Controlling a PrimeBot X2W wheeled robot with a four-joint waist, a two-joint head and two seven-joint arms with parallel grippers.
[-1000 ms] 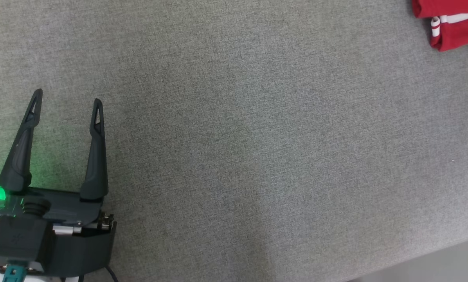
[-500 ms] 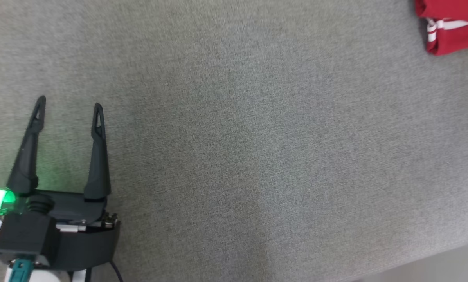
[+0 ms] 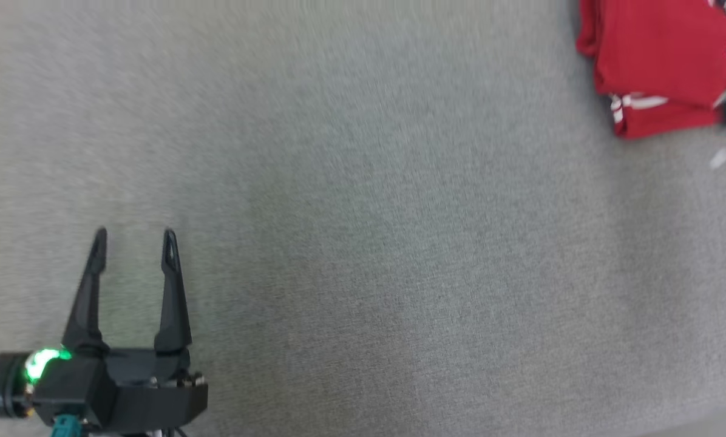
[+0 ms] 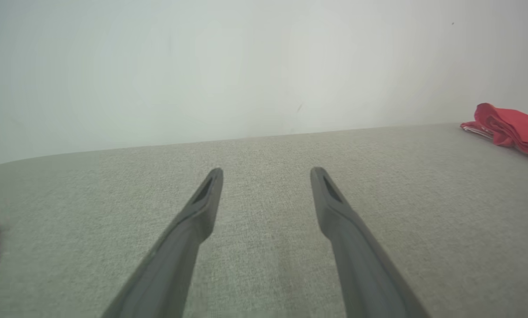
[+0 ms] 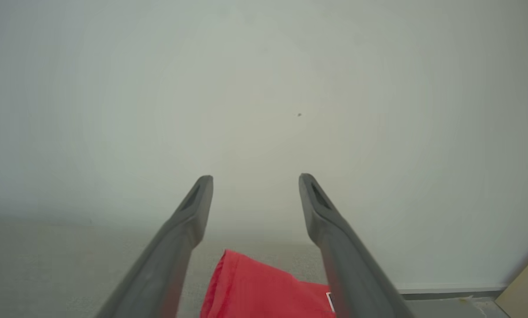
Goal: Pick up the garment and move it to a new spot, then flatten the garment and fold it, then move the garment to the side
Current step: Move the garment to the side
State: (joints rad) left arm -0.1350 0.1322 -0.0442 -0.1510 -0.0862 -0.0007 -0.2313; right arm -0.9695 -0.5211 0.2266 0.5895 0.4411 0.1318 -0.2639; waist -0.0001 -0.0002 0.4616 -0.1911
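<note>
Right gripper point(image 5: 255, 177) stands open and empty, fingers spread just above the folded red garment point(image 5: 255, 289). My head camera has swung since a second ago, so more of the garment now shows at the far right of the bench point(image 3: 363, 243). Left gripper point(image 3: 135, 232) is open too, well apart. I judge the set-aside done.

the wide grey surface point(image 3: 399, 243) is coarse woven cloth, matt. the folded red garment with white stripes point(image 3: 654, 67), far right, is soft cloth. the left gripper point(image 3: 135, 237) has matt dark plastic fingers.
</note>
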